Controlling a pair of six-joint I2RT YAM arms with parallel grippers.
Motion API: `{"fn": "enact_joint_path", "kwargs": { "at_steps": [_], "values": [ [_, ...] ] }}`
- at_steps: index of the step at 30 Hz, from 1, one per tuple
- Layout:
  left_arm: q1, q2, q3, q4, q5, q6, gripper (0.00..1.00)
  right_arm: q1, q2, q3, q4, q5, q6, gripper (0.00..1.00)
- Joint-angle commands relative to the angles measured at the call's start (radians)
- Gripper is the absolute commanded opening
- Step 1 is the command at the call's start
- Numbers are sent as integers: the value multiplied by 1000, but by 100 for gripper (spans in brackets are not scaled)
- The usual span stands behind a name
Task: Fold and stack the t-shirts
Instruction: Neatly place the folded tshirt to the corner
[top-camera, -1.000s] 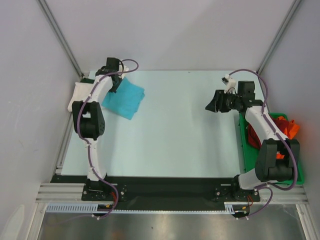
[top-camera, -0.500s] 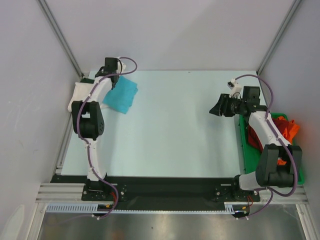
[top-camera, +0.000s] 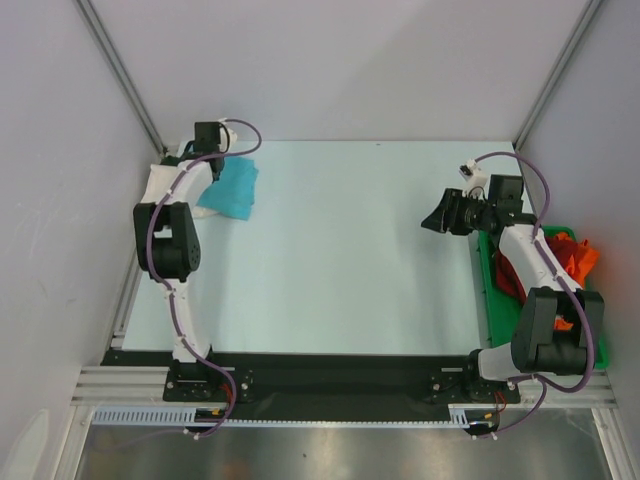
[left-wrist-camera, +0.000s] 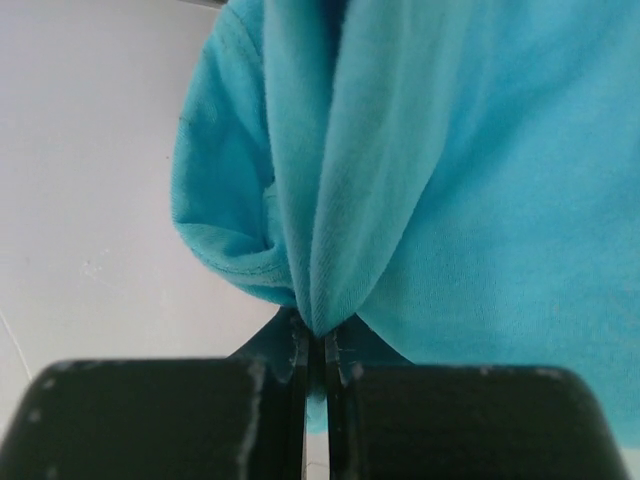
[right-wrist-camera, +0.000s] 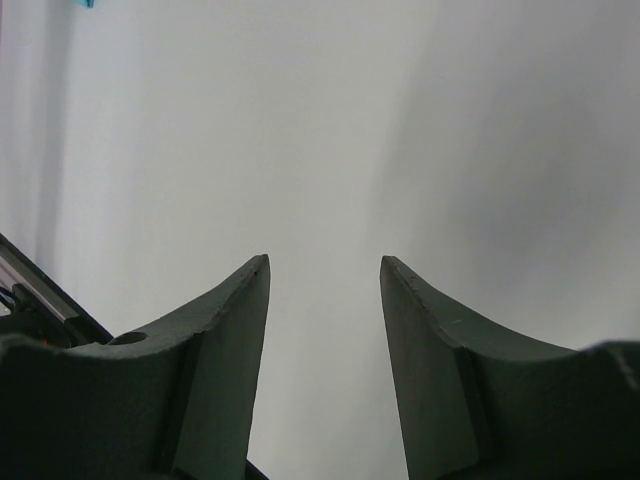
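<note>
Here left claw pinches turquoise t-shirt, cloth fanning beyond tips; right claw agape.

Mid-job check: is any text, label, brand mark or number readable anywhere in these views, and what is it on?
None readable.
The turquoise t-shirt pinched in the left gripper is plain cloth, with no print or tag showing.
The right gripper, the arms and the green tray show no legible marking in any view.
</note>
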Motion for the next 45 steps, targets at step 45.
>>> {"fn": "enact_joint_path", "kwargs": {
  "at_steps": [45],
  "values": [
    [15,-143,-55,452,40,129,0,-25,61,-6,65,7,-7,55]
  ]
}}
